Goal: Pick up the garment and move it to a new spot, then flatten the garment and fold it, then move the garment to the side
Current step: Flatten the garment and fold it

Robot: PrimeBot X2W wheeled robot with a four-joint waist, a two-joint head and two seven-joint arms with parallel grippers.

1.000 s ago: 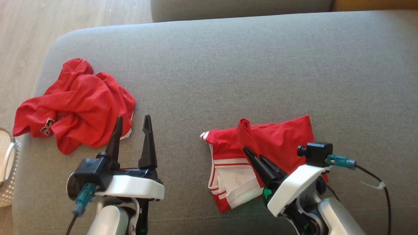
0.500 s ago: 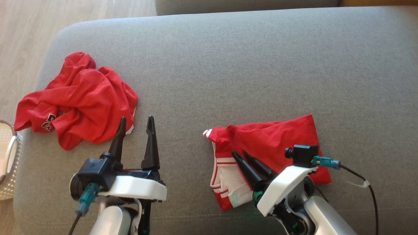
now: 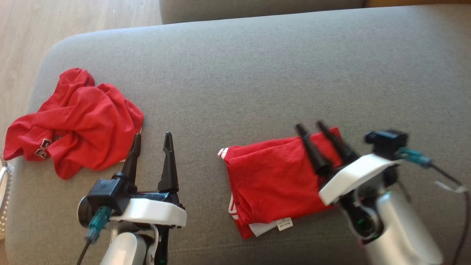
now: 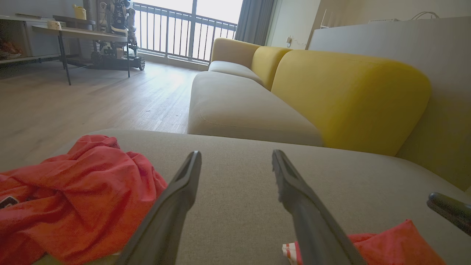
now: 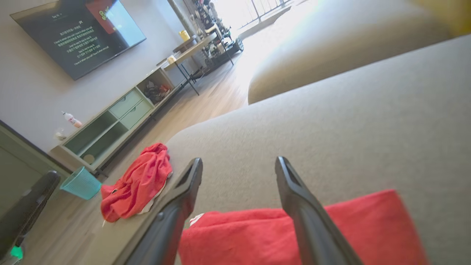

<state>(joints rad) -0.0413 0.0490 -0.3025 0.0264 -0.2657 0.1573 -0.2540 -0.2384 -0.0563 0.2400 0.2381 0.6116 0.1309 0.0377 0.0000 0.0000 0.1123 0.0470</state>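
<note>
The folded garment (image 3: 272, 180) lies as a rough, slightly skewed rectangle of soft red knit on the grey woven sofa cushion (image 3: 257, 73). White-striped trim peeks out at its left corner, and a small white label (image 3: 284, 223) pokes from the layered near edge. My right claw (image 3: 308, 125) is above the garment's far right corner, its two long, tapered dark fingers spread apart with nothing between them. They do not touch the cloth. My left claw (image 3: 152, 135) is to the left of the garment, well apart from it, fingers likewise spread wide and empty above bare cushion. Further left of the garment, beyond that claw, a second red garment (image 3: 81, 121) sits in a crumpled heap of deep folds, with dark lettering showing at its near left edge. Left of it, at the cushion's rounded end, is pale wood-grain floor (image 3: 73, 18). Behind the garment, past the cushion's far edge, stands a smooth, rounded yellow backrest (image 4: 349, 99).
</note>
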